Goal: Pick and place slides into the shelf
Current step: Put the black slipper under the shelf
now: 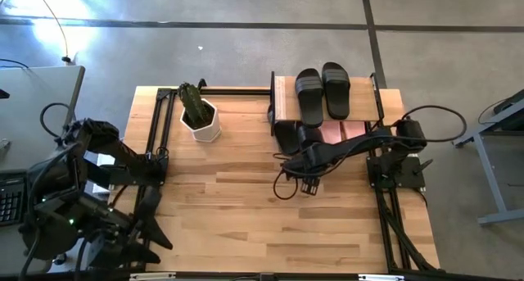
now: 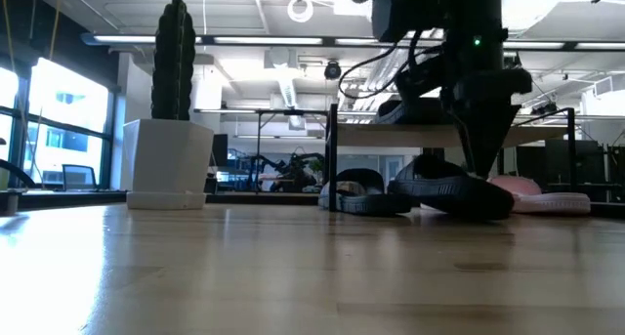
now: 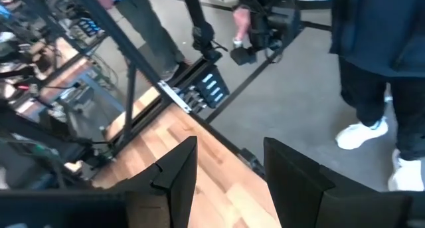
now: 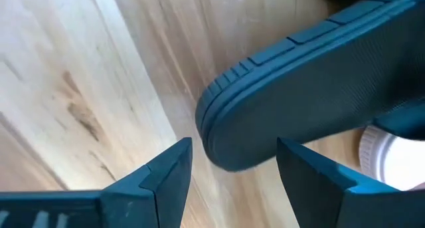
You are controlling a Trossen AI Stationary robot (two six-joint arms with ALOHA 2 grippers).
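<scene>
Right gripper (image 4: 229, 163) open over the heel end of a black slide (image 4: 319, 95).

Two dark fingers (image 4: 159, 181) spread apart, with the rounded, ribbed edge of the black slide's sole lying just beyond the gap between them. Sole finely textured, turned at a slant across the light wooden tabletop (image 4: 99, 75), its tip close to the fingertips but not between them. Grooved rim along the sole's border clearly seen. Pale pink and white rounded shape (image 4: 392, 155) tucked against the black slide near one finger, partly covered by it, too little shown to identify. Wood grain and plank seams running diagonally beneath.
</scene>
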